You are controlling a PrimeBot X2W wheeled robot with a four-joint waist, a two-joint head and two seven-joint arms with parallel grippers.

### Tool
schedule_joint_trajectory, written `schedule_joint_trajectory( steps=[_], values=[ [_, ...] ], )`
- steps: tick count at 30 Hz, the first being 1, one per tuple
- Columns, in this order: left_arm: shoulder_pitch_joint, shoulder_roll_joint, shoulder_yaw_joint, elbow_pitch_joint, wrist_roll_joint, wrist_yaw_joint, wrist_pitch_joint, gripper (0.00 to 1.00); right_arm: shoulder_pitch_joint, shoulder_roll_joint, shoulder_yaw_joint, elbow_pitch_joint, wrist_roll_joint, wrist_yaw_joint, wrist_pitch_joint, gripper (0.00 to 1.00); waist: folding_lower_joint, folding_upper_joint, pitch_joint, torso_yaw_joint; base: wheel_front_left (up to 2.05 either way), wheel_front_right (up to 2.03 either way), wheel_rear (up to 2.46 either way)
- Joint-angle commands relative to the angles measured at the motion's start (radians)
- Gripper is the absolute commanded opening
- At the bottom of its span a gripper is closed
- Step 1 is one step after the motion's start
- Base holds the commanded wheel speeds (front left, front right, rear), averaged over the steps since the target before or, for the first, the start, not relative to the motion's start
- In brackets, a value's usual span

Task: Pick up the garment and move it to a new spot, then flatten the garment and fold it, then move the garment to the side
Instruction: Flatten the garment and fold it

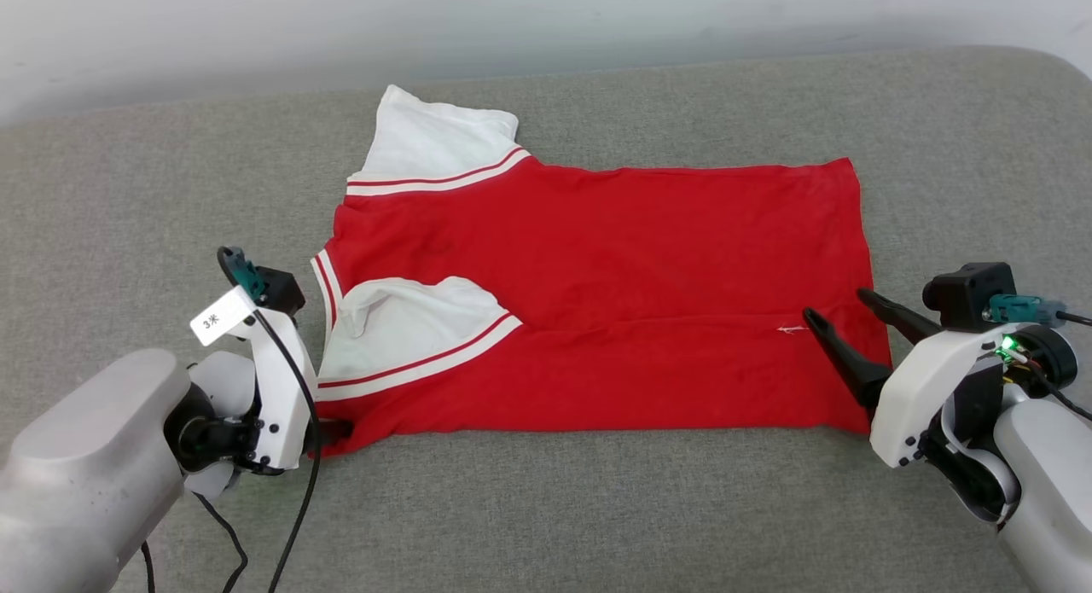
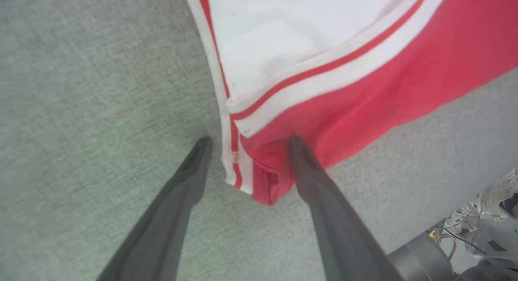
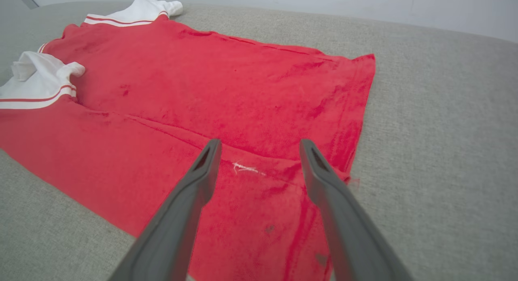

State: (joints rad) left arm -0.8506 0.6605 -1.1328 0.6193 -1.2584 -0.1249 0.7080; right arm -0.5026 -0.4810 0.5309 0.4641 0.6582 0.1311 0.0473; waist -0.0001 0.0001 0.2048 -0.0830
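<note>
The garment (image 1: 597, 294), a red jersey T-shirt with white sleeves, lies flat in the middle of a grey upholstered surface (image 1: 546, 508), collar end left, hem right. Its near long edge is folded over toward the middle, leaving a straight crease across it. The hem edge at the right runs straight from far to near. 1 sleeve (image 1: 435, 141) juts out past the far-left edge; the other (image 1: 409, 328) lies crumpled on top of the red cloth.

Bare grey surface surrounds the shirt on all 4 sides, widest at the left. A pale wall (image 1: 546, 21) bounds the far edge.

The left gripper (image 2: 247, 141) has its 2 fingers apart, straddling the shirt's near-left corner, where striped trim meets bunched red cloth. In the head view its white wrist housing (image 1: 273, 380) hides those fingers.

The right gripper (image 1: 837, 305) is spread wide over the near-right hem corner, beside a small white thread mark (image 3: 247, 168). Whether the left gripper's fingertips touch the cloth cannot be told; the right gripper's hover above it. The shirt's underside is hidden.
</note>
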Motion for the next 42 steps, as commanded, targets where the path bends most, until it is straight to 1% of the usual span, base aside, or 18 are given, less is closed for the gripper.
schedule_joint_trajectory(
  steps=[1, 2, 3, 4, 7, 9, 10, 11, 14, 15, 18, 22, 25, 28, 31, 36, 37, 42],
  values=[
    [0.041, -0.017, -0.025, 0.016, 0.009, -0.003, -0.006, 1.0, -0.01, 0.007, 0.001, 0.001, -0.002, -0.001, 0.0, 1.0, 0.0001, -0.0001, 0.004, -0.005, 0.0, 0.0, 0.0],
    [0.049, -0.021, -0.029, 0.022, 0.01, -0.002, -0.013, 1.0, -0.01, 0.005, 0.0, 0.002, -0.002, -0.001, -0.001, 1.0, 0.0001, -0.0001, 0.004, -0.007, 0.0, 0.0, 0.0],
    [0.055, -0.024, -0.032, 0.026, 0.013, -0.003, -0.023, 0.47, -0.01, 0.004, 0.0, 0.003, -0.002, -0.001, -0.001, 1.0, 0.0001, -0.0001, 0.003, -0.008, 0.0, 0.0, 0.0],
    [0.058, -0.026, -0.034, 0.03, 0.017, -0.003, -0.035, 0.0, -0.011, 0.001, -0.002, 0.002, -0.001, -0.001, -0.001, 1.0, 0.0001, -0.0001, 0.001, -0.009, 0.0, 0.0, 0.0],
    [0.066, -0.025, -0.043, 0.02, 0.023, -0.005, -0.065, 0.0, -0.015, -0.013, -0.01, -0.004, -0.005, -0.001, 0.001, 1.0, 0.0001, -0.0001, -0.011, -0.009, 0.0, 0.0, 0.0],
    [0.07, -0.014, -0.037, -0.009, 0.008, -0.006, -0.108, 0.0, -0.016, -0.03, -0.027, -0.011, -0.004, -0.001, 0.007, 1.0, 0.0001, -0.0001, -0.028, -0.005, 0.0, 0.0, 0.0],
    [0.07, -0.014, -0.037, -0.009, 0.008, -0.006, -0.108, 0.0, -0.016, -0.03, -0.027, -0.011, -0.004, -0.001, 0.007, 1.0, 0.0001, -0.0001, -0.028, -0.005, 0.0, 0.0, 0.0],
    [0.065, -0.01, -0.037, -0.025, 0.012, -0.006, -0.136, 0.0, -0.016, -0.042, -0.038, -0.018, -0.002, -0.001, 0.024, 1.0, 0.0001, -0.0001, -0.039, 0.001, 0.0, 0.0, 0.0],
    [0.053, 0.009, -0.049, -0.051, 0.031, -0.006, -0.168, 0.0, -0.029, -0.076, -0.04, -0.038, -0.015, -0.001, 0.079, 1.0, 0.0001, -0.0001, -0.048, 0.006, 0.0, 0.0, 0.0],
    [0.053, 0.009, -0.049, -0.051, 0.031, -0.006, -0.168, 0.0, -0.029, -0.076, -0.04, -0.038, -0.015, -0.001, 0.079, 1.0, 0.0001, -0.0001, -0.048, 0.006, 0.0, 0.0, 0.0],
    [0.039, 0.013, -0.039, -0.083, 0.021, -0.005, -0.199, 0.0, -0.038, -0.122, -0.023, -0.059, -0.011, -0.001, 0.185, 1.0, 0.0001, -0.0001, -0.054, 0.013, 0.0, 0.0, 0.0],
    [0.02, 0.034, -0.043, -0.126, 0.032, -0.006, -0.222, 0.0, -0.047, -0.175, 0.002, -0.094, 0.021, -0.001, 0.375, 1.0, 0.0001, -0.0001, -0.056, 0.018, 0.0, 0.0, 0.0],
    [0.008, 0.047, -0.045, -0.159, 0.039, -0.006, -0.238, 0.0, -0.043, -0.188, 0.005, -0.112, 0.046, -0.001, 0.488, 1.0, 0.0001, -0.0001, -0.051, 0.021, 0.0, 0.0, 0.0],
    [-0.004, 0.057, -0.047, -0.187, 0.046, -0.006, -0.246, 0.0, -0.028, -0.176, -0.003, -0.109, 0.054, -0.001, 0.556, 1.0, 0.0001, -0.0001, -0.041, 0.025, 0.0, 0.0, 0.0],
    [-0.019, 0.065, -0.05, -0.206, 0.052, -0.006, -0.248, 0.0, -0.018, -0.151, -0.014, -0.085, 0.037, -0.001, 0.586, 1.0, 0.0001, -0.0001, -0.024, 0.032, 0.0, 0.0, 0.0],
    [-0.042, 0.068, -0.053, -0.229, 0.063, -0.006, -0.254, 0.0, -0.014, -0.093, -0.034, -0.012, -0.006, -0.001, 0.582, 1.0, 0.0001, -0.0001, 0.011, 0.044, 0.0, 0.0, 0.0],
    [-0.053, 0.071, -0.053, -0.239, 0.068, -0.006, -0.26, 0.0, -0.003, -0.058, -0.025, 0.045, -0.036, -0.001, 0.58, 1.0, 0.0001, -0.0001, 0.033, 0.05, 0.0, 0.0, 0.0],
    [-0.057, 0.078, -0.06, -0.245, 0.06, -0.006, -0.266, 0.0, 0.038, 0.008, 0.006, 0.144, -0.034, -0.001, 0.58, 1.0, 0.0001, -0.0001, 0.05, 0.053, 0.0, 0.0, 0.0]
  ],
)
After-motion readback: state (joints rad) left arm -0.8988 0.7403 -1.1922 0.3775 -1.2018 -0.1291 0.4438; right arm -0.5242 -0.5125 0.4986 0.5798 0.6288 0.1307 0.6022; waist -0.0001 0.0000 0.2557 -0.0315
